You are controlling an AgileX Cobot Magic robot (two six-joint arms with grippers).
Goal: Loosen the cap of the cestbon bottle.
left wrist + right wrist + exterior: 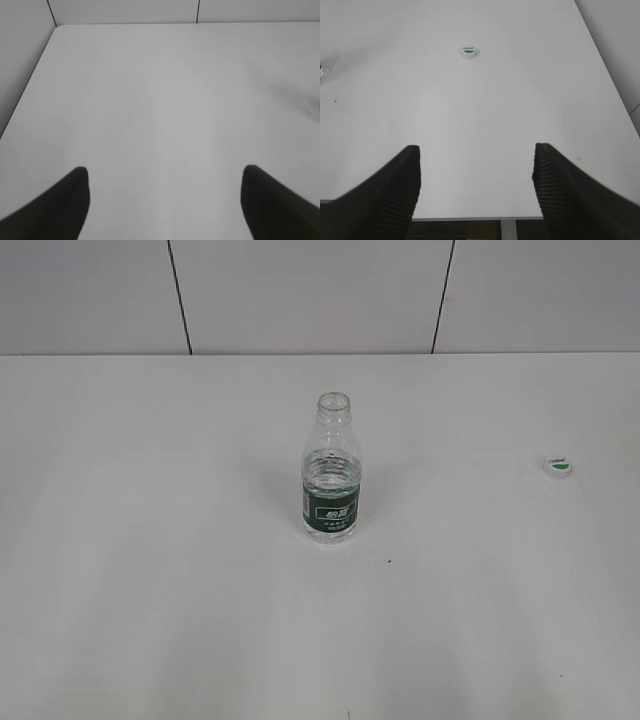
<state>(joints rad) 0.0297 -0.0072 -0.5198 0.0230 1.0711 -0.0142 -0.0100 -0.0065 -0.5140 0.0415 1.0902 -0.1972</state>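
Observation:
The cestbon bottle point(331, 476) stands upright in the middle of the white table, clear with a dark green label, its threaded neck bare and open. The cap point(559, 467), white with a green mark on top, lies on the table far to the right; it also shows in the right wrist view point(468, 51). Neither gripper shows in the exterior view. My left gripper point(165, 175) is open and empty over bare table. My right gripper point(477, 152) is open and empty near the table's front edge, well short of the cap.
The white table point(150, 540) runs back to a grey panelled wall point(300, 290). Its left edge and far corner show in the left wrist view point(30, 85). Its front edge point(475, 218) and right edge show in the right wrist view.

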